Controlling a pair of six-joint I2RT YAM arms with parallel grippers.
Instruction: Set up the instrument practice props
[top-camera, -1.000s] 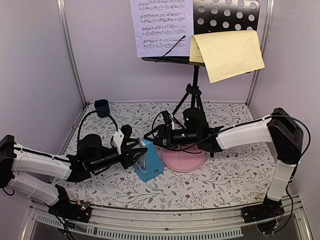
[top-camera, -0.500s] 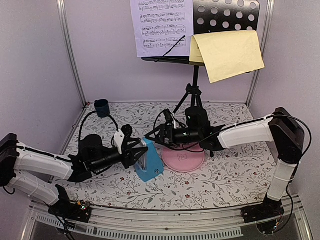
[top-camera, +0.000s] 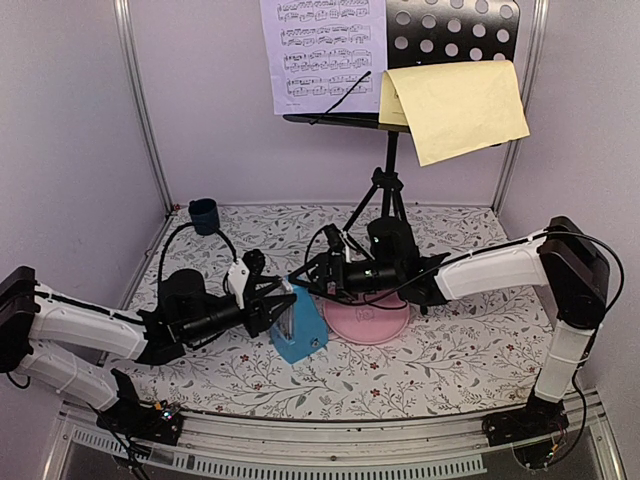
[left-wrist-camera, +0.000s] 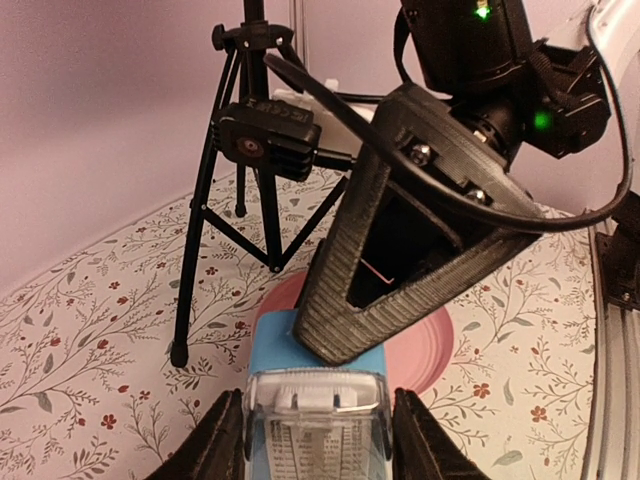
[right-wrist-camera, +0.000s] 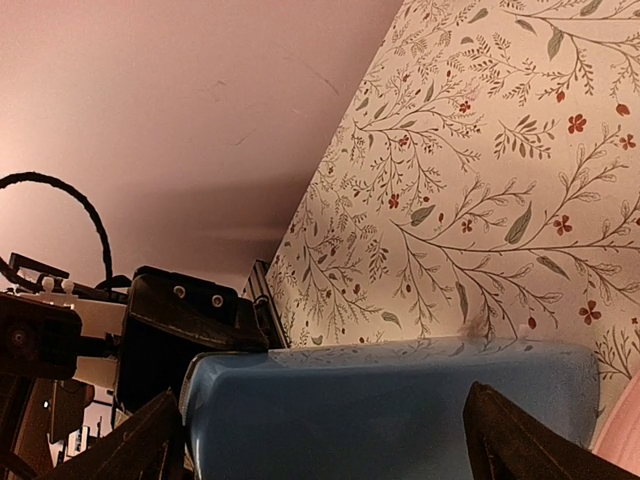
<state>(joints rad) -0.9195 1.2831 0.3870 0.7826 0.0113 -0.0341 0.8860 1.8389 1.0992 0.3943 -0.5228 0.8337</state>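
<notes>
With the lilac sheet (top-camera: 320, 55) and yellow sheet (top-camera: 460, 105) on the stand (top-camera: 455, 35), only the metronome (top-camera: 298, 328) seems left to place, pinched by my left gripper (top-camera: 280, 306) while my right gripper (top-camera: 301, 284) is spread over its top.

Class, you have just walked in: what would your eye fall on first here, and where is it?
Mid-table, the left tool clamps the sides of a small blue metronome while the right tool stands open around its top. Behind them, a black music stand carries a lilac sheet of music and a drooping yellow sheet.
</notes>
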